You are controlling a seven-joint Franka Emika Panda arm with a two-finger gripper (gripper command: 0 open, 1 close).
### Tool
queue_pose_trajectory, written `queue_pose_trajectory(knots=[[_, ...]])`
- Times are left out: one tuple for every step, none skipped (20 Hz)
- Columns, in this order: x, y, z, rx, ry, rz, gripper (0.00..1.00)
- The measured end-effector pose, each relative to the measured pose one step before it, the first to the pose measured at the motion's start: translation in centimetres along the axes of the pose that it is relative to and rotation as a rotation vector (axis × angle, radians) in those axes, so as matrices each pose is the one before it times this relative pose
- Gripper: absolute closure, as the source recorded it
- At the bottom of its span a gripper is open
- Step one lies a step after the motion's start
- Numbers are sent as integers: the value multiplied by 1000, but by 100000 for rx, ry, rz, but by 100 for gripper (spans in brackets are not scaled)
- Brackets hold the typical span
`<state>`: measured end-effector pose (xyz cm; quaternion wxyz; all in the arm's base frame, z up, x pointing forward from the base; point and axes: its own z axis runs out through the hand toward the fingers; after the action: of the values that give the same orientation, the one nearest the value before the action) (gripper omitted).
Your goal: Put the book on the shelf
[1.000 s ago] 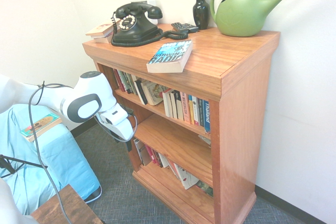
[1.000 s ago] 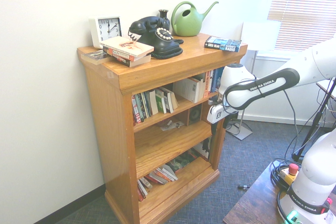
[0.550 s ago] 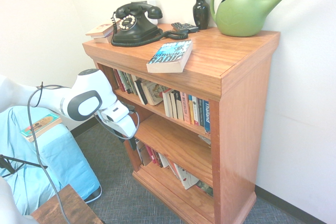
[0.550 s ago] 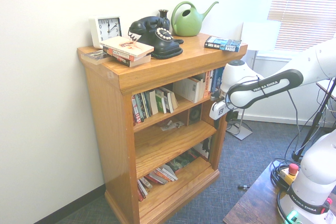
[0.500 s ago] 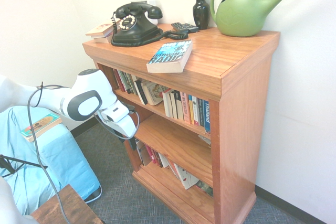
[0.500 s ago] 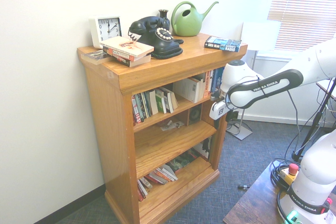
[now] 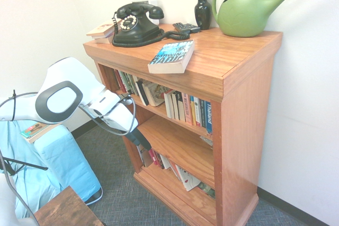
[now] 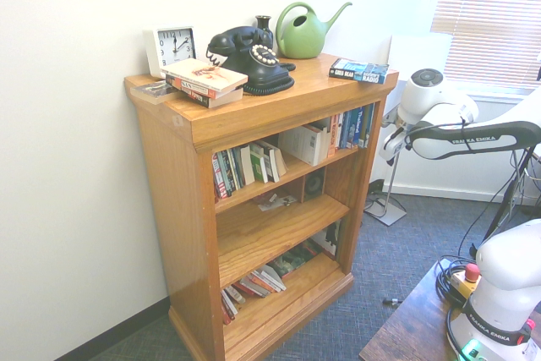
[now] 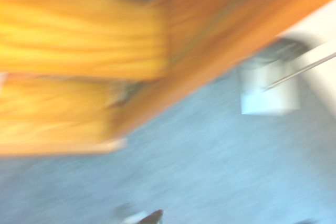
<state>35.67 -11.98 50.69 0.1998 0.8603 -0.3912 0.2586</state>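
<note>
The book is seen lying flat, cover up, on the flat top of the orange-brown bookcase, near its front edge. A thick paperback is shown, with a dark-blue and cyan cover, large pale lettering and cream page edges turned toward the front. In the second exterior view the book lies at the bookcase top's far corner. The shelf, the uppermost inner board, is filled with a row of upright paperbacks, some leaning.

Bright even daylight, sharp exterior views, wrist view heavily motion-blurred
</note>
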Motion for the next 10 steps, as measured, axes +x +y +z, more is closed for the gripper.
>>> queue_pose_trajectory(knots=[[962, 494, -346, -1204, 4817, -1819, 0], [949, 421, -358, -1285, 4474, -2047, 0], [960, 313, -383, -1086, 4787, -2456, 0], [727, 165, -396, -1014, 4455, -2866, 0], [702, 85, -468, -757, 4373, -2810, 0], [484, 32, -347, -701, 3472, -2483, 0], [462, 70, -299, -767, 3453, -2422, 0], [409, 142, -200, -734, 3716, -2450, 0], [331, 140, -150, -837, 3726, -2584, 0], [346, 161, -157, -894, 3970, -2253, 0]])
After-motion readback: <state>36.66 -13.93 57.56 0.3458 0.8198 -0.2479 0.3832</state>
